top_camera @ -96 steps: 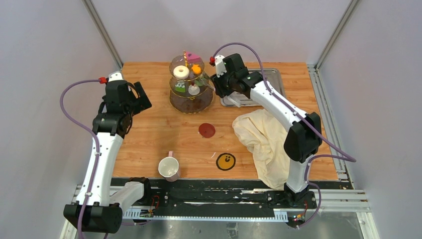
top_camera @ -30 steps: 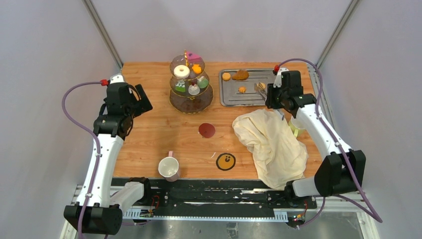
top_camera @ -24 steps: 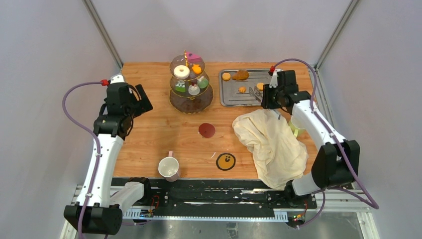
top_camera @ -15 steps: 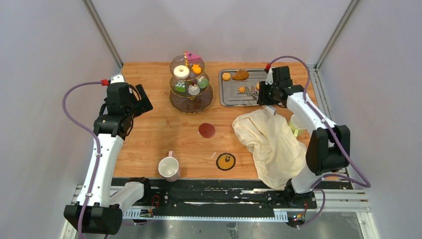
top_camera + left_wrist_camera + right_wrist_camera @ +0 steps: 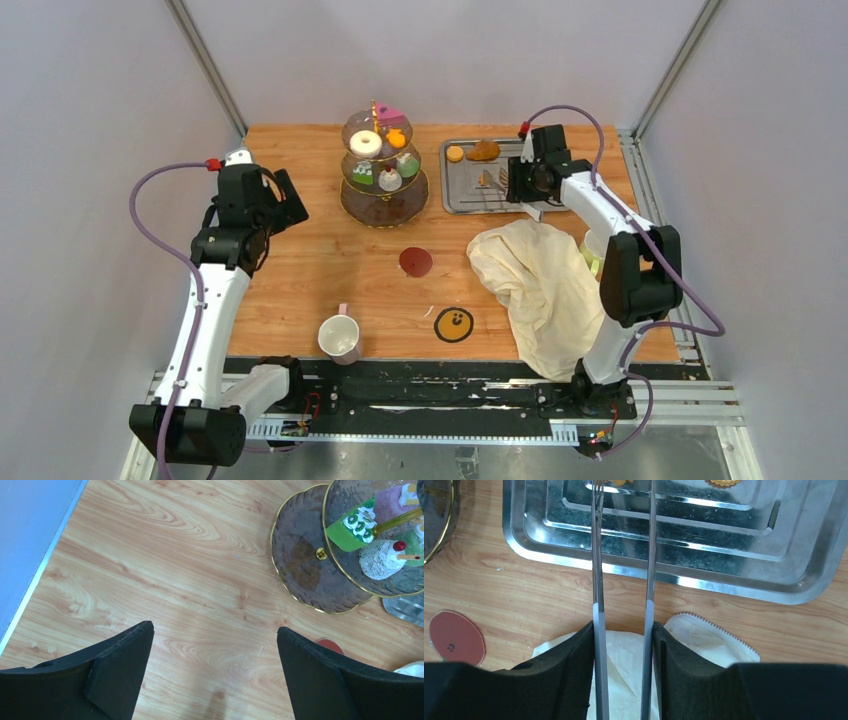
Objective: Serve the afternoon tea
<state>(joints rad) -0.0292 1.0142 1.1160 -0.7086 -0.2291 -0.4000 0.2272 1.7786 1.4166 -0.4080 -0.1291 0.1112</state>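
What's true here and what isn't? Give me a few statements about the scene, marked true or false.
The right arm's jaws hold metal tongs over the steel tray. True.
The left arm's jaws grip a mug. False: they stand open and empty above the table.
A white donut sits on the glass stand. True.
The steel tray is bare. False: an orange macaron lies in it.

My left gripper [image 5: 215,627] straddles bare wooden tabletop [image 5: 200,570]; a three-tier smoky glass stand [image 5: 300,565] blocks ahead-right. Cream cloth [image 5: 704,635] crowds beneath the steel tongs [image 5: 596,555] in my right gripper [image 5: 623,630].
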